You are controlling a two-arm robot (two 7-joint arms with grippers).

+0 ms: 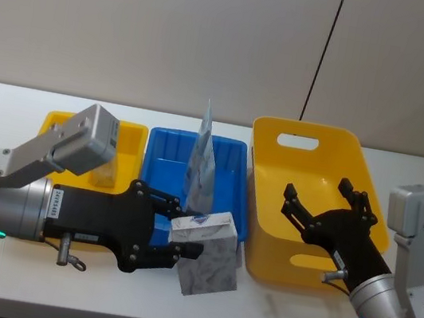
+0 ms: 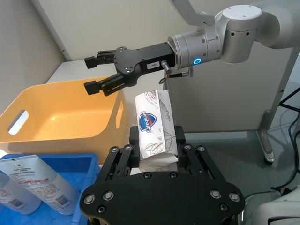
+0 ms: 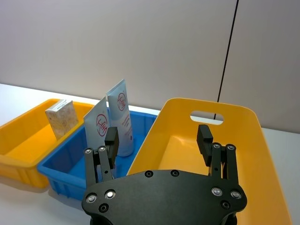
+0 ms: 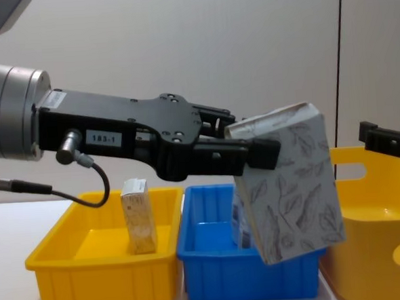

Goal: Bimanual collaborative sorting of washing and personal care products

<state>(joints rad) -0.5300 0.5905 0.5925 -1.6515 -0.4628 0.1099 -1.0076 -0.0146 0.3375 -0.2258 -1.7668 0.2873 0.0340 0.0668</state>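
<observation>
**Lighting: bright, even, diffuse indoor light from overhead, with soft shadows.**

In the head view the white tabletop (image 1: 405,161) is bright and uniform. A faint, soft-edged shadow lies beneath the leaf-printed pack (image 1: 208,259) and another along the near base of the large yellow bin (image 1: 336,138). The plain wall (image 1: 136,26) behind is evenly lit. In the left wrist view the bin's inner walls carry a mild sheen, the white shell of the right arm (image 2: 239,33) is close to glare, and a blue status light (image 2: 197,60) glows on it. The black left hand (image 1: 186,234) is dark, and little surface detail can be made out on it. In the chest view the pack's near face is in light shade.
</observation>
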